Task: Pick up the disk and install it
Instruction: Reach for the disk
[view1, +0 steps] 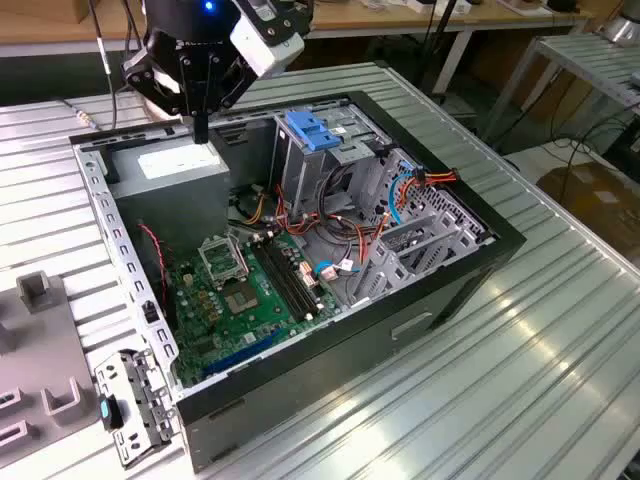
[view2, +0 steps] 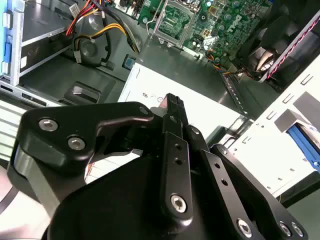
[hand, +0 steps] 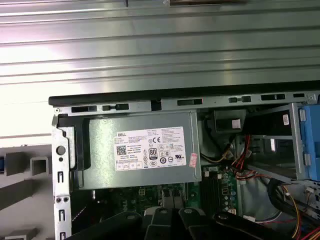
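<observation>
My gripper (view1: 201, 135) hangs over the back left corner of the open computer case (view1: 480, 250), just above the grey power-supply box (view1: 180, 168). Its black fingers (view2: 174, 107) point down, pressed together and shut with nothing between them. The tips hover over the box's white sticker (hand: 149, 150). The metal drive cage (view1: 305, 170) with a blue latch (view1: 312, 130) stands further along the case's back wall. A blue-edged flat piece (view2: 305, 144) lies outside the case by a grey block; I cannot tell whether it is the disk.
The green motherboard (view1: 240, 290) covers part of the case floor, with red, yellow and orange cables (view1: 300, 225) around the cage. Grey fixture blocks (view1: 40, 290) and a metal bracket (view1: 135, 405) sit on the ribbed table at the exterior view's left.
</observation>
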